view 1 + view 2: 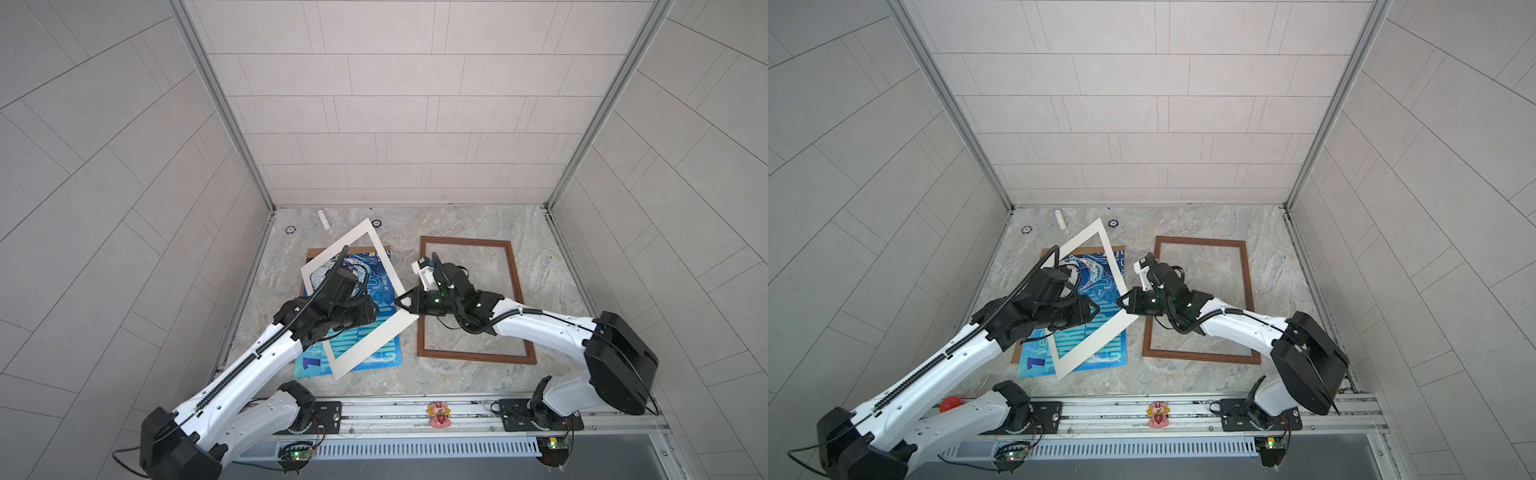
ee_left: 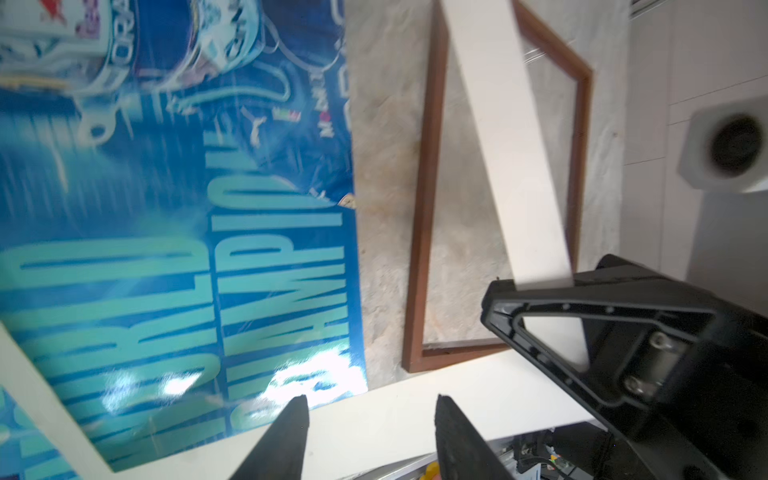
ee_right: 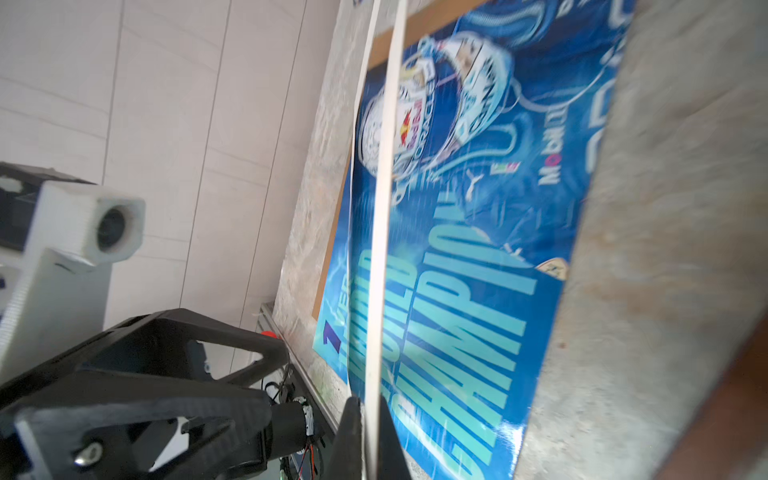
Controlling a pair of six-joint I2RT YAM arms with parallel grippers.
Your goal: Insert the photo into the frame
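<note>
The right gripper [image 1: 398, 306] is clamped shut on one edge of the flat cream card mat with a rectangular window [image 1: 332, 246]. It holds the mat tilted up off the grey marbled table [image 1: 415, 384], and I judge this is meant to lift it clear so the print beneath can be reached. The left gripper [image 2: 372, 403] has its jaws partly apart beside the mat's near strip and grips nothing, so the hold is the right arm's alone.

The large blue glossy photo with teal lettering [image 1: 376, 276] lies flat and face up on the left of the table. It rests on a plain brown cardboard backing board [image 1: 318, 252], whose edge shows on the far and left sides. The thin dark-brown wooden rectangular frame [image 1: 478, 357] lies flat on the right, empty, near the photo but apart from it, and looks ready to receive it.

Count:
- one photo
- one frame
- one mat
- one backing board
- two grippers
- one small white cylinder [image 1: 323, 219] at the far edge
- two small dark discs [image 1: 289, 230] at the far edge
- one pink figurine [image 1: 439, 413] on the near rail
</note>
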